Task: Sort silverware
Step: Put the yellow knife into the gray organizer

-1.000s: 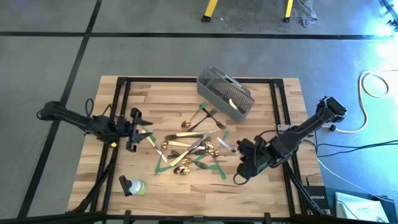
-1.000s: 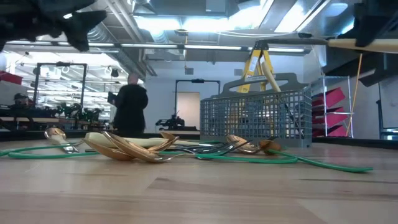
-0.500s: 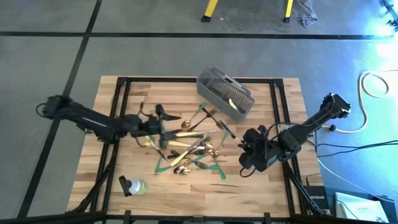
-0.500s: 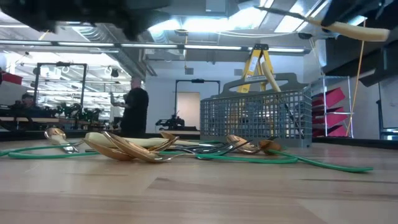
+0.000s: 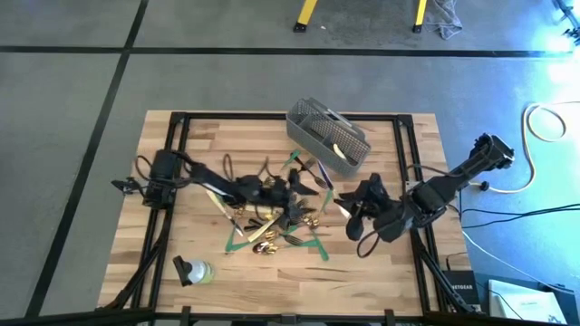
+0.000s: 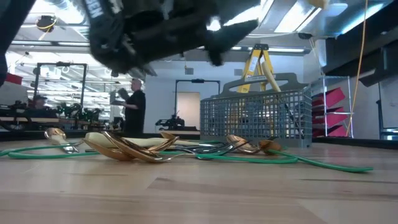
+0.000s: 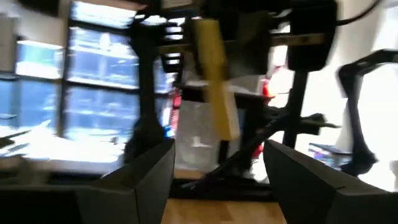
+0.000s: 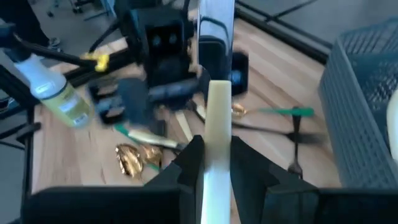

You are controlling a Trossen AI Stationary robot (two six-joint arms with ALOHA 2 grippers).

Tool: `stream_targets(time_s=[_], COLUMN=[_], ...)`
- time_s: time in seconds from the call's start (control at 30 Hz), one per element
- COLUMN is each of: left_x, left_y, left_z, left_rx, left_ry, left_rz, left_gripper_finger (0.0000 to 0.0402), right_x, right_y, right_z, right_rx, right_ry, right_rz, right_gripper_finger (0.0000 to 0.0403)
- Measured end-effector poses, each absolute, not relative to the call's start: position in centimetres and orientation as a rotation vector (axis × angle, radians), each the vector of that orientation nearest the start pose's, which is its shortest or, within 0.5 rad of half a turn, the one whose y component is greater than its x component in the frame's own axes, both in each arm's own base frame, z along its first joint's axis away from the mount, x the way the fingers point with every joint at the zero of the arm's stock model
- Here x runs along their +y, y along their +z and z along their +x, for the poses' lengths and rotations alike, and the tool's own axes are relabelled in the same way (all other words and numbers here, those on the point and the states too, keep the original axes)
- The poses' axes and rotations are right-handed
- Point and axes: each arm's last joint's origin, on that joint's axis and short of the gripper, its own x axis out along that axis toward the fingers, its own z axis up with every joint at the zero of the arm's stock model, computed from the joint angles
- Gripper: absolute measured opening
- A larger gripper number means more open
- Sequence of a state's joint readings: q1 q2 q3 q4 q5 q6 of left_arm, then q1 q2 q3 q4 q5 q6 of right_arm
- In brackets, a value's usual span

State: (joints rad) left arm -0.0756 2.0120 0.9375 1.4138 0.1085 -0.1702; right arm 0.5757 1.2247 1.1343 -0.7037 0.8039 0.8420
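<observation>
The left arm [image 5: 245,188] covers part of the cutlery pile [image 5: 281,222] beside the basket [image 5: 328,136]. In the low view it is a dark blur. The knife [image 8: 217,134] blade runs off the right wrist picture's top edge above the basket.

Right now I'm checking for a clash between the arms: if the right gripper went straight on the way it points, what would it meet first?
Holding a cream-handled knife, the right gripper points at the left arm over the cutlery pile. It would probably meet that arm first, though depth is unclear.
</observation>
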Motion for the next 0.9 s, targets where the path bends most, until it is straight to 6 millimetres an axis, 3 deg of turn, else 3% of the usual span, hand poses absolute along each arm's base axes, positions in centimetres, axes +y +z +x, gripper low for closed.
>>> stream_targets(time_s=[0.2,0.5,0.9], left_x=[-3.7,-3.6,-4.0], left_y=[19.6,20.3,22.8], left_z=[41.7,41.7,43.1], left_rx=[-0.309,-0.360,-0.404], left_ry=[-0.282,-0.283,-0.311], left_rz=[-0.176,-0.216,-0.252], left_gripper_finger=[0.0230,0.0230,0.0230], right_x=[11.1,11.4,11.8], right_y=[33.5,34.2,34.5], right_z=[22.3,22.7,23.2], right_rx=[0.402,0.353,0.312], right_ry=[-0.420,-0.371,-0.341], right_rz=[0.267,0.245,0.243], right_gripper_finger=[0.0042,0.0042,0.0042])
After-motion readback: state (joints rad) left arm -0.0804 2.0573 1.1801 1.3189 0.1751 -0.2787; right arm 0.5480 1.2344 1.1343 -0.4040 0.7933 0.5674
